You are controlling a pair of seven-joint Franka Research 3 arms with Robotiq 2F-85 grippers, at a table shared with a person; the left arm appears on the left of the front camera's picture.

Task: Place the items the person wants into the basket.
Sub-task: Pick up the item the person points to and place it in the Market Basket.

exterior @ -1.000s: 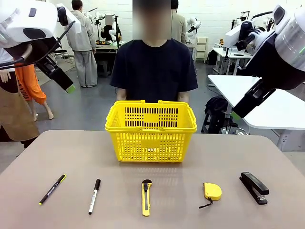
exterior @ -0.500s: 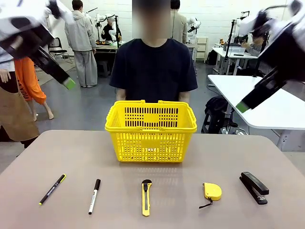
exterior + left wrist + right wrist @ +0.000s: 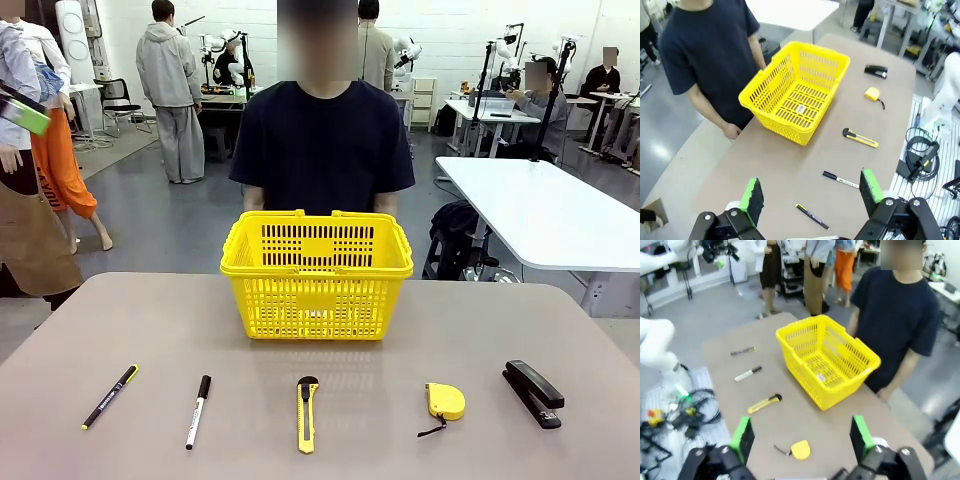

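The yellow basket [image 3: 316,275] stands mid-table in front of the person [image 3: 322,140], whose hands rest behind it. Along the near edge lie the black pen [image 3: 110,397], the white marker [image 3: 198,411] and the yellow-and-black utility knife [image 3: 307,413]. Both arms are held high above the table. From the left wrist view my left gripper [image 3: 811,192] is open and empty, looking down on the basket [image 3: 795,92], marker [image 3: 840,179], pen [image 3: 811,216] and knife [image 3: 860,139]. My right gripper [image 3: 801,436] is likewise open and empty, high over the basket [image 3: 827,360], pen [image 3: 742,351], marker [image 3: 748,373] and knife [image 3: 764,403].
A small yellow tape measure [image 3: 445,400] and a black stapler [image 3: 533,393] lie at the near right. One green pad of the left gripper [image 3: 25,117] pokes in at the picture's upper left edge. White tables [image 3: 540,210] and other people stand beyond.
Both arms have risen and swung outward, the left toward the upper left edge and the right out of the front view. Nothing on the table has moved.
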